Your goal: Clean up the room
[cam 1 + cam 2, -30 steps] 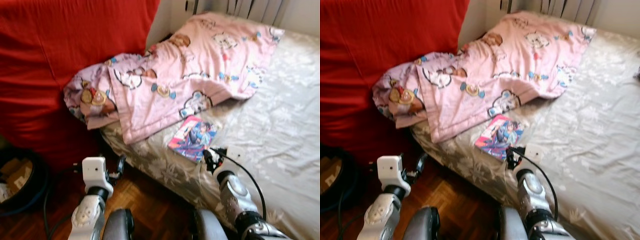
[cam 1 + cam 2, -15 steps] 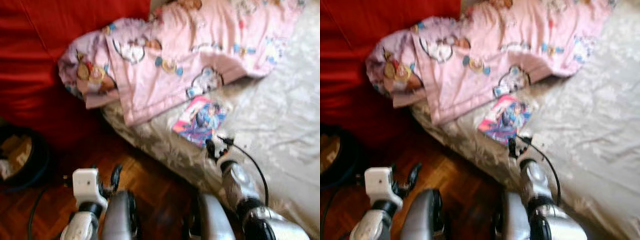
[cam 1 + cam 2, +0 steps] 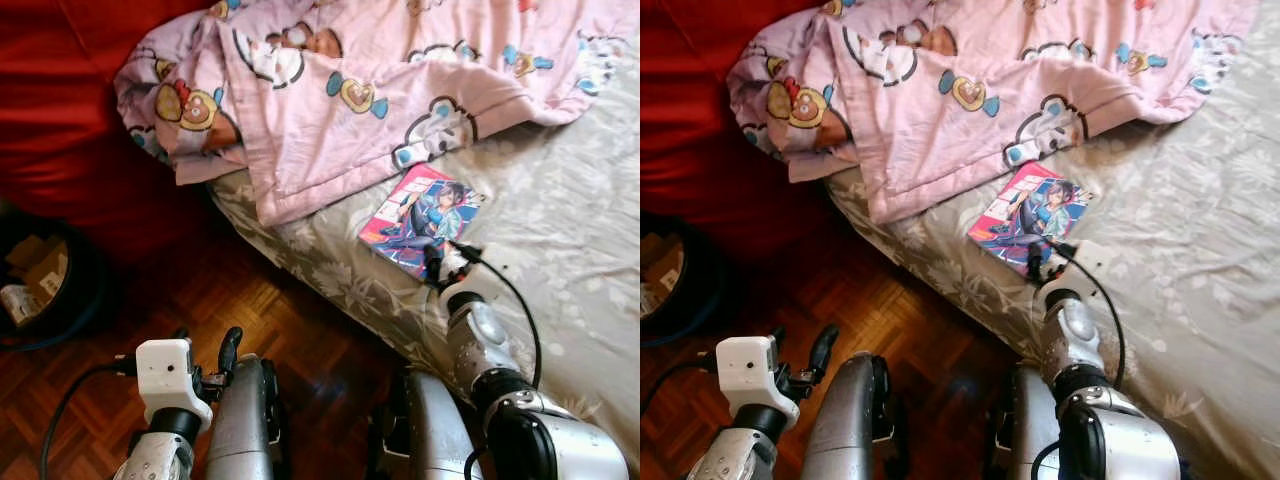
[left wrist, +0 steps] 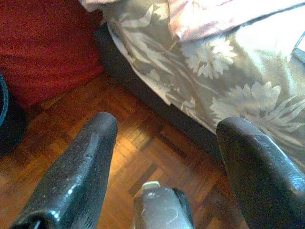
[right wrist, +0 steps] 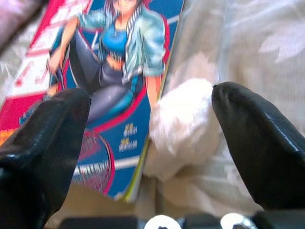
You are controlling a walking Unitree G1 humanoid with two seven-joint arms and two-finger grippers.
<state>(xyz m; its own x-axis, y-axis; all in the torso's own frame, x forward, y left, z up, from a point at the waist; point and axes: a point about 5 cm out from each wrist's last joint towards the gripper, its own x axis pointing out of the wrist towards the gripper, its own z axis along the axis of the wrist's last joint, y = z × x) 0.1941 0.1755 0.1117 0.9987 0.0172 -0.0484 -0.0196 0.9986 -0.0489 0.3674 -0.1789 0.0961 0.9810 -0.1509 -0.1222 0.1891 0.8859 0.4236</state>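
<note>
A colourful comic book (image 3: 420,218) lies flat on the grey floral bed sheet (image 3: 570,200), just below the pink blanket's edge. My right gripper (image 3: 441,268) hovers over the book's near corner, open. In the right wrist view the book (image 5: 119,71) and a crumpled white tissue (image 5: 183,121) beside it lie between the fingers (image 5: 47,138), untouched. My left gripper (image 4: 167,123) is open and holds nothing, low over the wooden floor (image 4: 138,143) beside the bed.
A rumpled pink cartoon blanket (image 3: 380,90) covers the far part of the bed. Red fabric (image 3: 70,130) rises at the left. A dark round basket (image 3: 45,290) with cardboard scraps stands on the parquet (image 3: 300,320) at the left edge.
The camera has tilted down and closer, so the scene has shifted up. My right gripper has reached forward to the comic book's near corner. The left arm sits lower in view.
</note>
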